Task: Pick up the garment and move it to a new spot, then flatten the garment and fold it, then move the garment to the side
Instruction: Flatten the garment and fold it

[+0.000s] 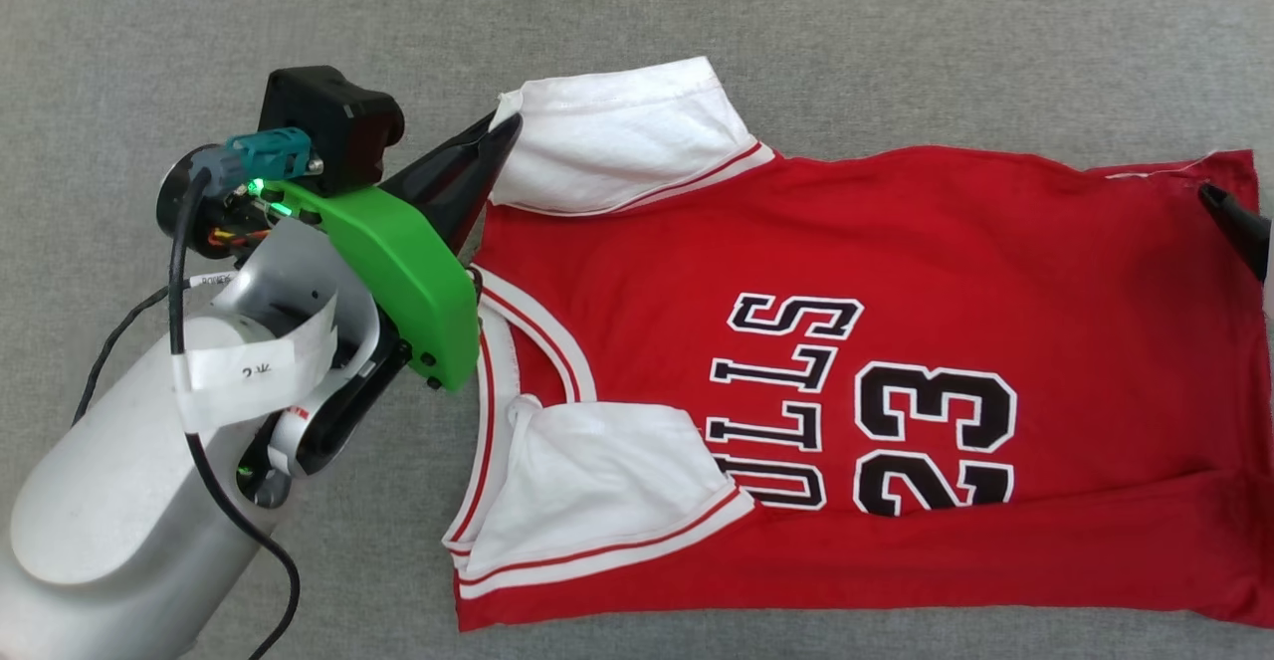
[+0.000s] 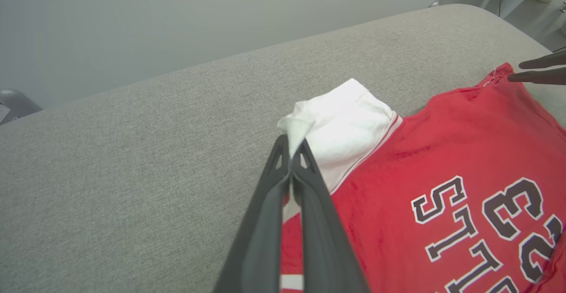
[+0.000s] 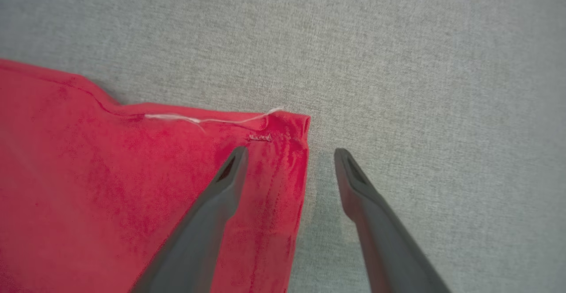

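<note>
step: folding, I judge; near side looking tucked in, far side pending | L tool (image 2: pixel 291 140): pinching shut on far sleeve (image 2: pixel 340 120) tip | R tool (image 3: pixel 289 151): gaping wide, gripping nothing, straddling hem corner (image 3: pixel 283 129) | shirt (image 1: pixel 896 242): lying on grey cushion (image 1: pixel 896 43) | nxt: needing R closing on corner, then both bringing far edge twd me evenly

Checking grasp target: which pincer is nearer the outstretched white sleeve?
Left. The left pincer is shut on the white sleeve; the right pincer stands open at the hem corner.
</note>
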Available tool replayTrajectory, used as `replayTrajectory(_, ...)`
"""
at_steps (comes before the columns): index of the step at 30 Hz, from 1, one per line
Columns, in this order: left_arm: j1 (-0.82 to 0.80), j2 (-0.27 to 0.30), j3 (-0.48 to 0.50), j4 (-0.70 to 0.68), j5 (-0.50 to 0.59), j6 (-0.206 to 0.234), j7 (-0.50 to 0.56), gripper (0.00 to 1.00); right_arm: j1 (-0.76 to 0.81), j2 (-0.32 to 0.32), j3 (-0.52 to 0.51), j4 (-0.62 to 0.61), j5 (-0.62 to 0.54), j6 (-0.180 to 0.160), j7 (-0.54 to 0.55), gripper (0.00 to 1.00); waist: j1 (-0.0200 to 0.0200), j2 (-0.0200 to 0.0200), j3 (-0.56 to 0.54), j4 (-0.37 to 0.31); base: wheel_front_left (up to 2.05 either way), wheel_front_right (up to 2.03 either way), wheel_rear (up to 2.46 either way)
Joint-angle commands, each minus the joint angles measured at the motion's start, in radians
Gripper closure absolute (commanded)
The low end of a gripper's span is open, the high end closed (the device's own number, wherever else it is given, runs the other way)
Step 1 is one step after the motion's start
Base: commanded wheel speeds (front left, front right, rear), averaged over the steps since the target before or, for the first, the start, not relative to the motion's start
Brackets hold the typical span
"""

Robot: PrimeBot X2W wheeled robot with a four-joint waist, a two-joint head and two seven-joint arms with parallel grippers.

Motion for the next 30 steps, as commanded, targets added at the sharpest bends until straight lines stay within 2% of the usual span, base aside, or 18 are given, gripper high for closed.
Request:
replayTrajectory(1,0.016,-0.001,-0.001,-0.011,0.001,0.007,-0.006,1.0,-0.021,-0.001,0.006,0.015,-0.01,-0.001,0.0,0.0,0.0,0.0,0.032,0.031,0.0,0.0,0.0)
replayTrajectory(10,0.021,-0.01,-0.013,-0.02,0.007,0.012,-0.012,1.0,-0.045,0.0,0.076,0.125,-0.038,-0.001,-0.028,0.0,0.0,0.0,0.048,0.055,0.0,0.0,0.0)
replayTrajectory(11,0.021,-0.009,-0.015,-0.014,0.01,0.011,-0.013,1.0,-0.046,0.003,0.079,0.136,-0.037,-0.001,-0.033,0.24,0.0,0.0,0.046,0.055,0.0,0.0,0.0)
replayTrajectory(12,0.022,-0.01,-0.016,-0.007,0.009,0.011,-0.015,1.0,-0.048,0.005,0.083,0.147,-0.037,-0.001,-0.041,0.96,0.0,0.0,0.042,0.055,0.0,0.0,0.0)
replayTrajectory(14,0.027,-0.013,-0.014,0.005,0.002,0.009,-0.021,1.0,-0.048,0.009,0.084,0.168,-0.032,-0.001,-0.058,1.0,0.0,0.0,0.032,0.055,0.0,0.0,0.0)
replayTrajectory(20,0.051,-0.011,-0.007,0.045,-0.014,0.006,-0.045,1.0,-0.049,0.013,0.067,0.196,-0.017,-0.001,-0.143,1.0,0.0,0.0,-0.025,0.041,0.0,0.0,0.0)
replayTrajectory(25,0.094,-0.012,0.003,0.077,-0.038,0.006,-0.074,1.0,-0.02,0.021,0.051,0.19,0.027,-0.001,-0.221,1.0,0.0,0.0,-0.099,0.025,0.0,0.0,0.0)
replayTrajectory(30,0.157,-0.004,-0.002,0.085,-0.055,0.01,-0.093,1.0,0.06,-0.003,0.044,0.149,0.049,-0.001,-0.306,1.0,0.0,0.0,-0.173,0.021,0.0,0.0,0.0)
